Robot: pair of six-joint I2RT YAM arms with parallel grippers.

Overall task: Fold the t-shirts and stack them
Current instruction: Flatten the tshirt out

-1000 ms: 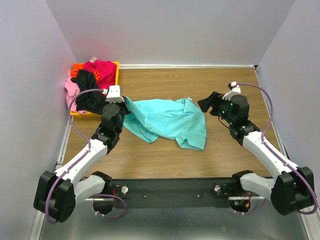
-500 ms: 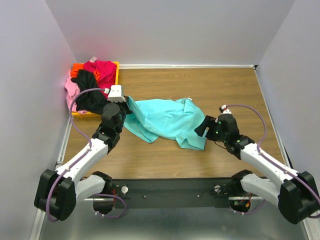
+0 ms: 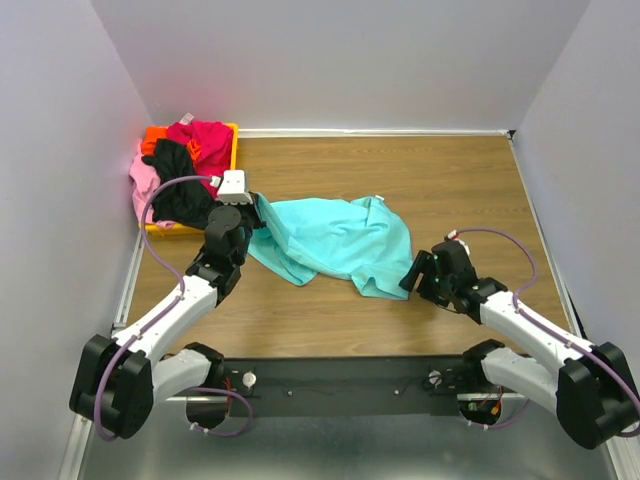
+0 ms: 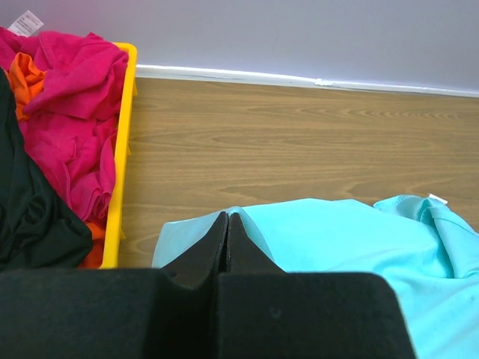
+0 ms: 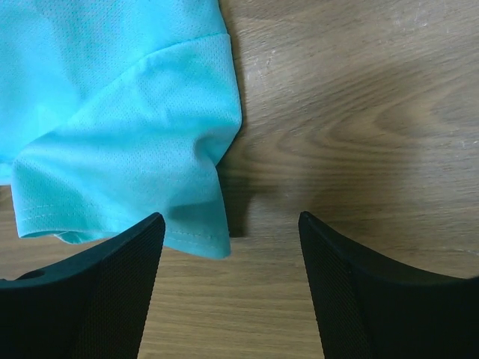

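The turquoise t-shirt [image 3: 335, 240] lies crumpled in the middle of the table. My left gripper [image 3: 252, 210] is shut on its left edge [image 4: 194, 235], the fabric pinched between the fingertips. My right gripper [image 3: 410, 277] is open, low over the table just beyond the shirt's near right corner [image 5: 202, 232], with its left finger [image 5: 97, 284] over the hem. The magenta-red [image 3: 205, 142], black [image 3: 178, 185], pink [image 3: 143, 180] and orange [image 3: 155, 135] shirts are heaped in the bin at the far left; the magenta-red shirt [image 4: 71, 112] also shows in the left wrist view.
The yellow-orange plastic bin [image 3: 234, 150] stands against the left wall at the back; its rim [image 4: 123, 134] shows in the left wrist view. Grey walls enclose the wooden table [image 3: 450, 180] on three sides. A metal rail [image 3: 330, 372] runs along the near edge.
My right arm has swung down and toward the near edge, bringing its open gripper from above the table's right side to the shirt's near right corner. The left gripper has stayed put.
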